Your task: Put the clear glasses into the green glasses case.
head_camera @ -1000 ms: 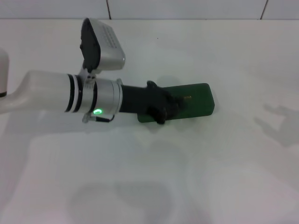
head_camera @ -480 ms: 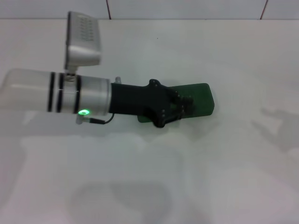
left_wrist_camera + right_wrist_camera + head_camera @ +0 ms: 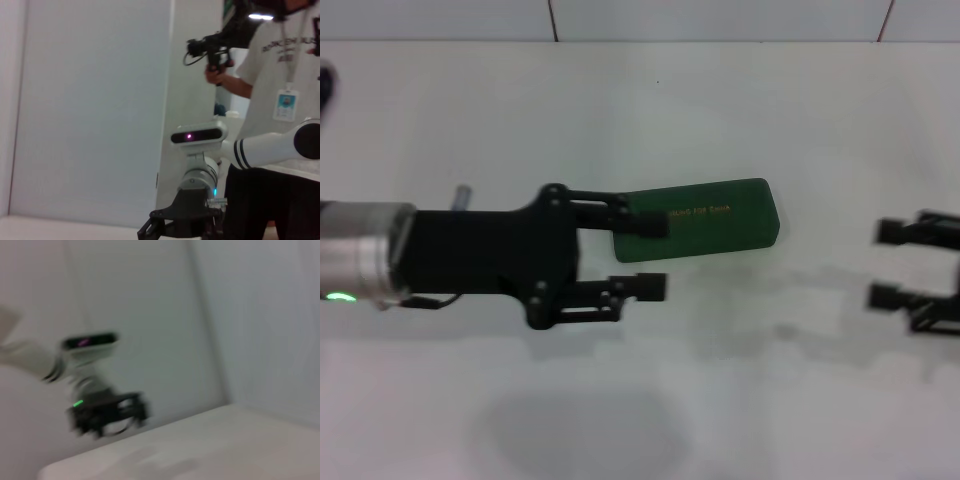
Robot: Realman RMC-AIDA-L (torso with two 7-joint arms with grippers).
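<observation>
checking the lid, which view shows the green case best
The head view: the case lies closed on the white table, gold lettering up, with the left pincer open high above its near-left end. Neither wrist view shows the case at all.

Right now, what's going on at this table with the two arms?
The green glasses case lies shut on the white table. The left end effector is high above the case's left end, fingers apart and holding nothing, one finger overlapping the lid's edge. The right end effector is at the table's right edge, also open and empty. The clear glasses aren't visible.
</observation>
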